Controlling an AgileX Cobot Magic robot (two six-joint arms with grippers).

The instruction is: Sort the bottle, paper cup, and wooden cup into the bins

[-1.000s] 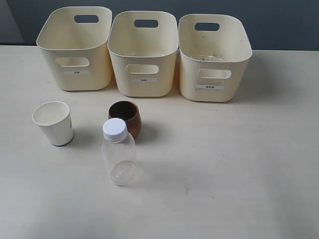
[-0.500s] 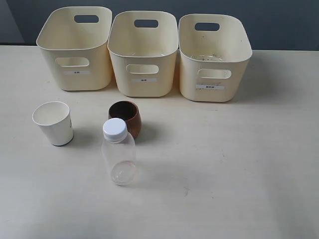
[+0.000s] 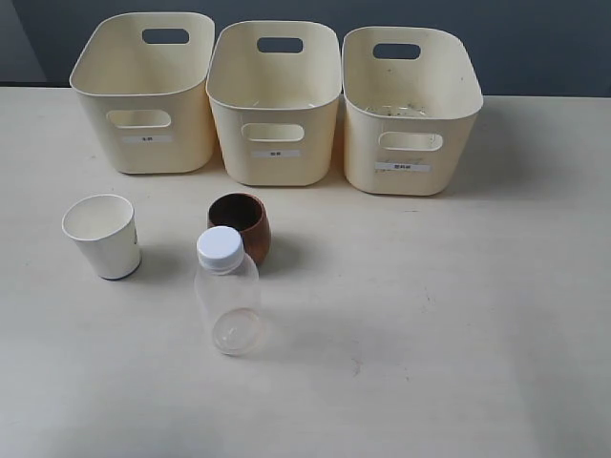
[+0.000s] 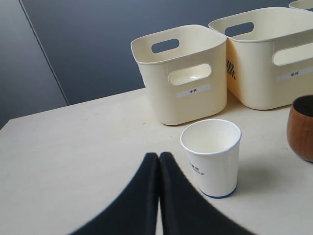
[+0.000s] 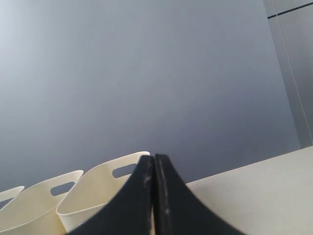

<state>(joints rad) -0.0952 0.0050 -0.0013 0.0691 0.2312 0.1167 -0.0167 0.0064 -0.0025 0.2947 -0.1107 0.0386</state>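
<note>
Cream plastic bins (image 3: 274, 105) stand in a row along the top of the outside view, three of them, side by side. I see none of the three things inside them. The right-hand bin (image 3: 410, 143) has faint marks on its floor, and I cannot tell what they are. Lower down on the table (image 3: 477, 324), the paper cup (image 3: 103, 236) stands at the left and the wooden cup (image 3: 243, 224) is near the middle. The bottle (image 3: 227, 296) stands upright just below the wooden cup. Nothing has moved here in the last second, and no arm shows. So I think the sorting has not begun, and all three things wait.

From the left wrist, my left claw (image 4: 159, 159) is pinched tight and holds nothing. The paper cup stands empty just past its tips, to their right in the frame. The left-hand bin (image 4: 183, 88) sits behind the cup.

From the right wrist, my right claw (image 5: 152, 159) is pressed tight too, with nothing in it. It points at the grey wall (image 5: 146, 73) above the bins.
</note>
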